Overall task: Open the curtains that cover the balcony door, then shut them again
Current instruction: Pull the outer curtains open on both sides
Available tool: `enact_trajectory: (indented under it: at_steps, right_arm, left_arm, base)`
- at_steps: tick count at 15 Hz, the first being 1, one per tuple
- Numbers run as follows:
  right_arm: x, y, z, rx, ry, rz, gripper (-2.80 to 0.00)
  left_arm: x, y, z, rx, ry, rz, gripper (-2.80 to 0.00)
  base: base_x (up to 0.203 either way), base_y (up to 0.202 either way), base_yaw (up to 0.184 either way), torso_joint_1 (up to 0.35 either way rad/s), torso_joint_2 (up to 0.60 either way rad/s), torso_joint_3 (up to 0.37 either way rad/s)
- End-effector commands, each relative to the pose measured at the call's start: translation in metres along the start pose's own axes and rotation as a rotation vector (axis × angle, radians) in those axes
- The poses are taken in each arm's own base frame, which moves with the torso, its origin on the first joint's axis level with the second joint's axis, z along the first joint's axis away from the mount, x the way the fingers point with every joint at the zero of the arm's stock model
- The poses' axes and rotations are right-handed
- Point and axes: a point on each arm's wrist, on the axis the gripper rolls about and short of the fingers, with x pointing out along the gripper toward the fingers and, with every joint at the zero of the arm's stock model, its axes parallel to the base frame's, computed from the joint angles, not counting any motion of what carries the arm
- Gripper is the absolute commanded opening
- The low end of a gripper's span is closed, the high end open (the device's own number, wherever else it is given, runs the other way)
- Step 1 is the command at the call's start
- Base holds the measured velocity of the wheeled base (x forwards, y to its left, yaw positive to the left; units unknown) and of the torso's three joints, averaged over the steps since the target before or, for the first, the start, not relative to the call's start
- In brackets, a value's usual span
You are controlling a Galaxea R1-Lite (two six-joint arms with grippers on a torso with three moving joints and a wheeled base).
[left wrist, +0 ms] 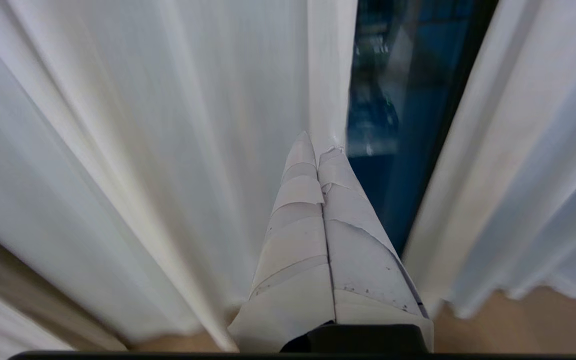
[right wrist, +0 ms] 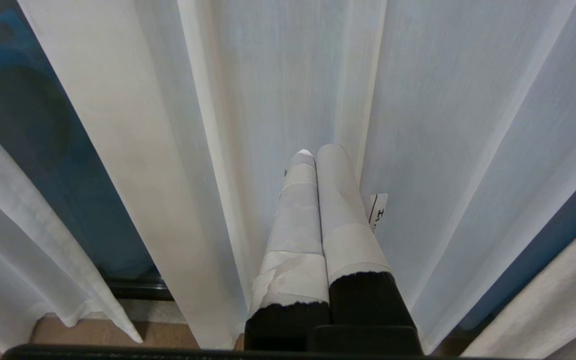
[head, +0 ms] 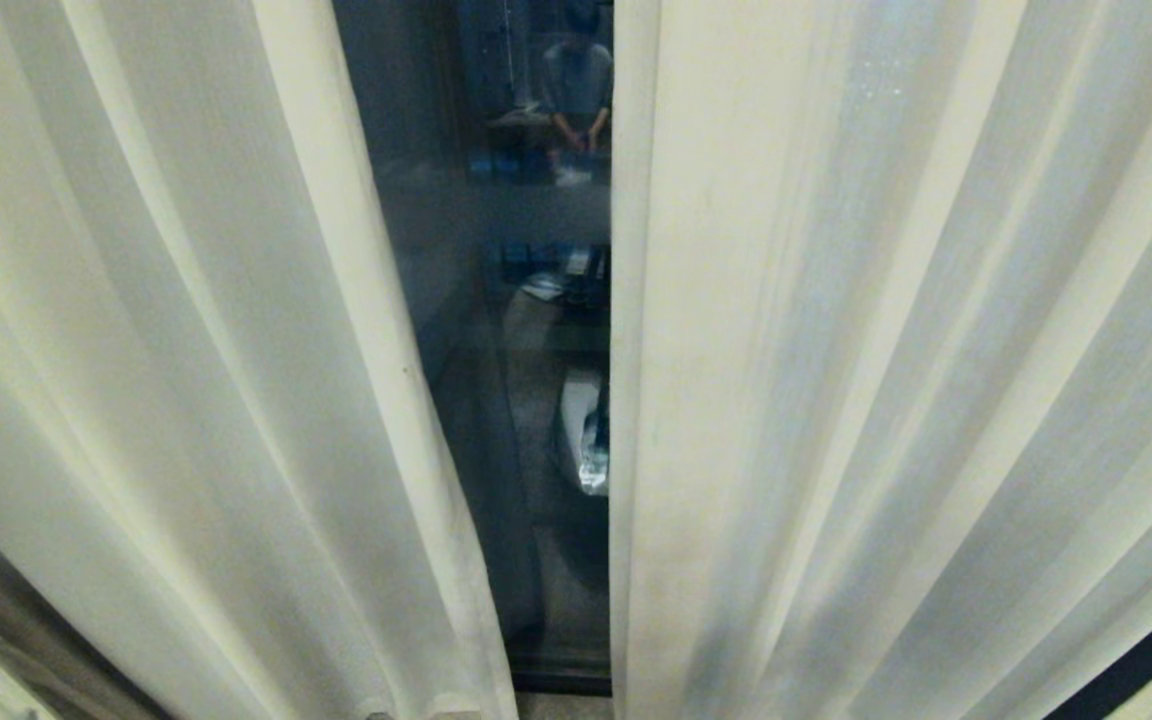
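Hanging floor-length, the curtains (head: 186, 350) were two cream woven panels, left one and right one (head: 886, 350), with a narrow gap between their hemmed inner edges. Balcony door (head: 496, 330) showed through that gap: dark glass, reflections, black bottom frame.

Left gripper (left wrist: 318, 145) had its taped fingers (left wrist: 293, 200) pressed together, tip at the inner hem of the left panel (left wrist: 328, 75) beside the dark glass (left wrist: 398, 125). Holding the hem, touching it or only close: could not tell. Right gripper (right wrist: 315, 150) had both fingers together and empty, pointed into the pleats of the right panel (right wrist: 278, 75); a small tag (right wrist: 377, 210) sat beside it. Neither arm showed in the head view.

Handling judgement: fabric looked light, thin, soft, fully limp, semi-sheer. It would fold and slide, not push as a stiff sheet. Probably low grip on smooth tape, so a pinch could slip. Best hold looked like the doubled vertical hem at the inner edge, thicker and firmer than the pleats; alternatively hook closed fingers behind that edge and sweep sideways. Pulling sideways rather than downward would spare the rail hooks. Glass behind was rigid, so poking through fabric risked a knock.
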Motion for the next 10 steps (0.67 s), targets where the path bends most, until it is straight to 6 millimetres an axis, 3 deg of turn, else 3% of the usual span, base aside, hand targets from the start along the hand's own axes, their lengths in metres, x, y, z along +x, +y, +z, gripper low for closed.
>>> enact_trajectory:
  at_steps: [1, 10]
  right_arm:
    - [0.0001, 0.0, 0.0, 0.0, 0.002, 0.0, -2.8]
    - [0.0, 0.0, 0.0, 0.0, 0.0, 0.0, -2.8]
  left_arm:
    - [-0.0066, -0.0022, -0.0187, 0.028, -0.094, 0.009, -2.8]
    - [-0.0021, -0.0004, -0.0285, -0.021, -0.076, 0.105, -2.8]
  base:
    - [0.0, 0.0, 0.0, 0.0, 0.0, 0.0]
    - [0.0, 0.0, 0.0, 0.0, 0.0, 0.0]
